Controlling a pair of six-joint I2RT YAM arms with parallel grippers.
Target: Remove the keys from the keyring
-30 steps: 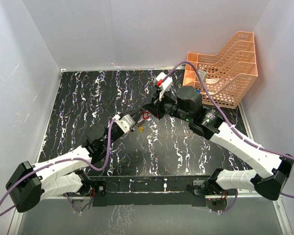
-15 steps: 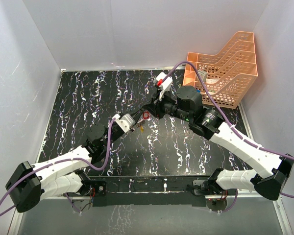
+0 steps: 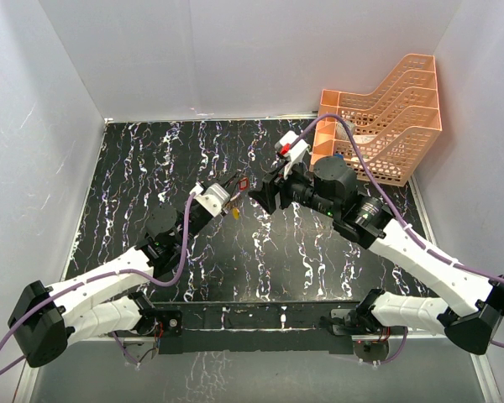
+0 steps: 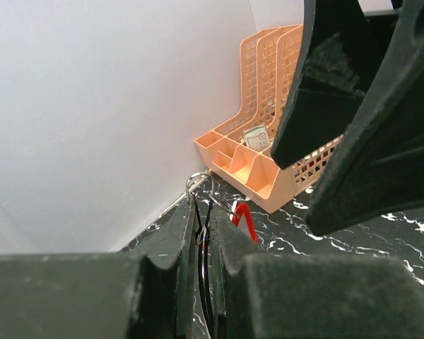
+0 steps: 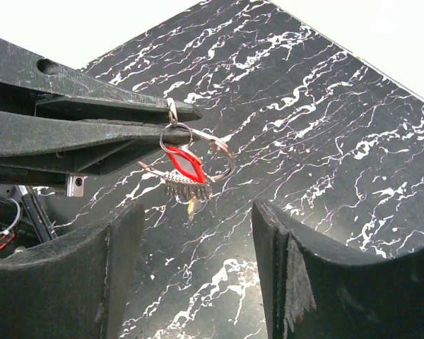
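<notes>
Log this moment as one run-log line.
left gripper: shut on keyring | red key: hanging from keyring | right gripper: open, facing it, holding nothing | status: red key not yet off

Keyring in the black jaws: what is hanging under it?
A red key hangs under the keyring, with a toothed silver blade below it. A yellowish bit peeks out lower; the rest is hidden.

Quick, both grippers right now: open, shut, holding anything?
Left gripper: closed, jaws pinching the keyring.
Right gripper: open, holding nothing.
</notes>
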